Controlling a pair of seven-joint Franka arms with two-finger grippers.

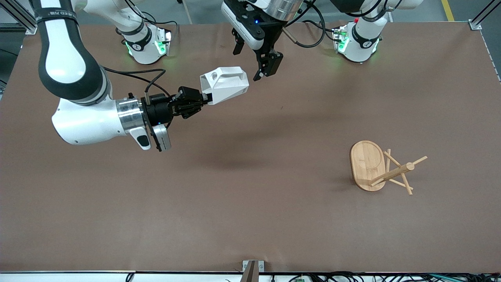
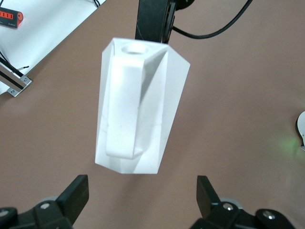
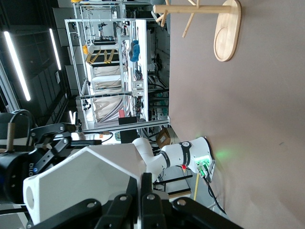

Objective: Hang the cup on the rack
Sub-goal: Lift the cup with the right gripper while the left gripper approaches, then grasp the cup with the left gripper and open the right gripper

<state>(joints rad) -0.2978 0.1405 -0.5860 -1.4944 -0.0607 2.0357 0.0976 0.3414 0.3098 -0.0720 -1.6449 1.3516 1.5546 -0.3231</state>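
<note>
Right gripper (image 1: pixel 206 100) pinching cup (image 1: pixel 225 84) midair; left gripper (image 1: pixel 256 58) open above it. Handover slip risk; rack (image 1: pixel 377 166) well apart.

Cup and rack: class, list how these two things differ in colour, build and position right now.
The cup is matte white with faceted sides; the rack is light bamboo with thin pegs. The cup is held in the air by the right end effector; the rack stands on the table toward the left arm's end. The cup lies sideways; the rack stands upright. The rack looks larger.
</note>
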